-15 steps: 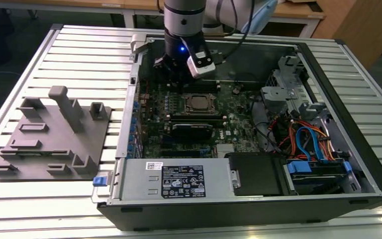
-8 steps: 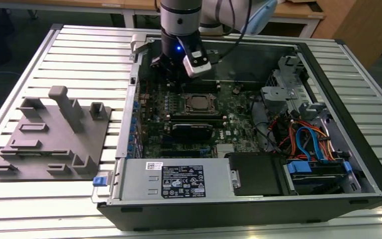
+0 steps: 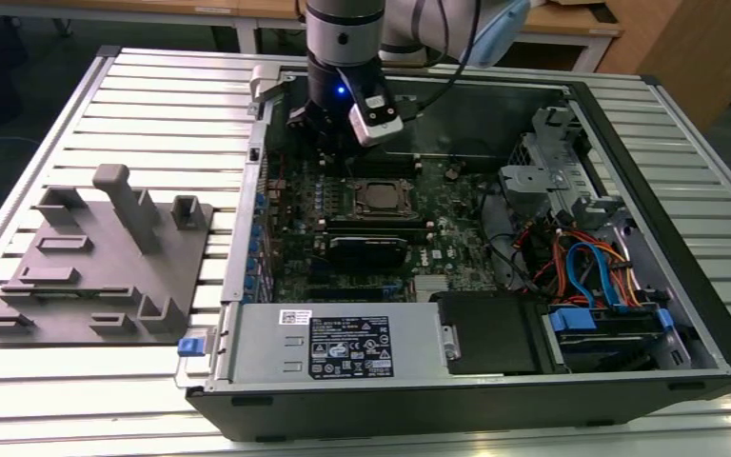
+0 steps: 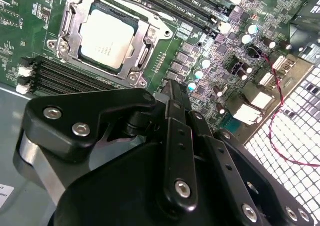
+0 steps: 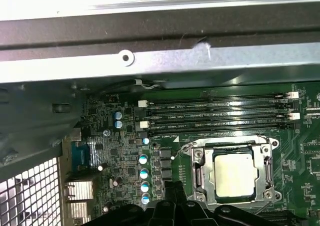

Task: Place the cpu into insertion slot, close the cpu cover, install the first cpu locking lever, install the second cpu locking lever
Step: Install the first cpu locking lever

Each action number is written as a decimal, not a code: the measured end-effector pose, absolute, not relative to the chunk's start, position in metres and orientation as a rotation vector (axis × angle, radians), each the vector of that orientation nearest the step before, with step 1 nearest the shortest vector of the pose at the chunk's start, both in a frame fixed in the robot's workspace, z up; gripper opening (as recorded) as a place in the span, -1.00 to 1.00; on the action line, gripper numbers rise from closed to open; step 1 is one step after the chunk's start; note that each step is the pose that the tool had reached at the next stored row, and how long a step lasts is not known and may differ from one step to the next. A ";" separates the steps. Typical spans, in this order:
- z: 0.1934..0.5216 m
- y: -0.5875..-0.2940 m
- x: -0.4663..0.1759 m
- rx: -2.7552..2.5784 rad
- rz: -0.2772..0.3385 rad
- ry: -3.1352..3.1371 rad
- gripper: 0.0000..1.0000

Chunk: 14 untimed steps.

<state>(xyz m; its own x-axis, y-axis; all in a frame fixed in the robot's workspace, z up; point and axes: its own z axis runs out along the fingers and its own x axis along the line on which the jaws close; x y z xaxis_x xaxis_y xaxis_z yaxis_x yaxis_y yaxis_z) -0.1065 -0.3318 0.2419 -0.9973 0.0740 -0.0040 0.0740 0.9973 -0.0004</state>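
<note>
Chip [image 4: 107, 39] seated flat in the socket [image 4: 127, 17] on the green board [image 4: 30, 36], silvery top facing up. Cover [image 4: 142, 56] lying down around the chip, metal frame along its edges, chip showing through the window. Long black memory slots [image 5: 215, 111] just beside the socket. Gripper [image 4: 175, 89] above the board, near the socket but apart from it, touching neither chip nor cover. Jaws closed together, nothing between them. In the exterior view, arm [image 3: 340, 48] reaching down into the open computer case [image 3: 708, 314], over the far part of the board beyond the socket. Case resting on a slatted desk [image 3: 125, 105]. Grey moulded tray [image 3: 87, 267] on the desk just beside the case, toward the exterior view's left.
</note>
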 end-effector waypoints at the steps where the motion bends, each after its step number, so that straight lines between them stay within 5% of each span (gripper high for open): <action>1: 0.242 -0.332 -0.107 0.116 -0.001 3.135 -0.80; 14: 0.249 -0.328 -0.110 0.116 0.001 3.135 -0.80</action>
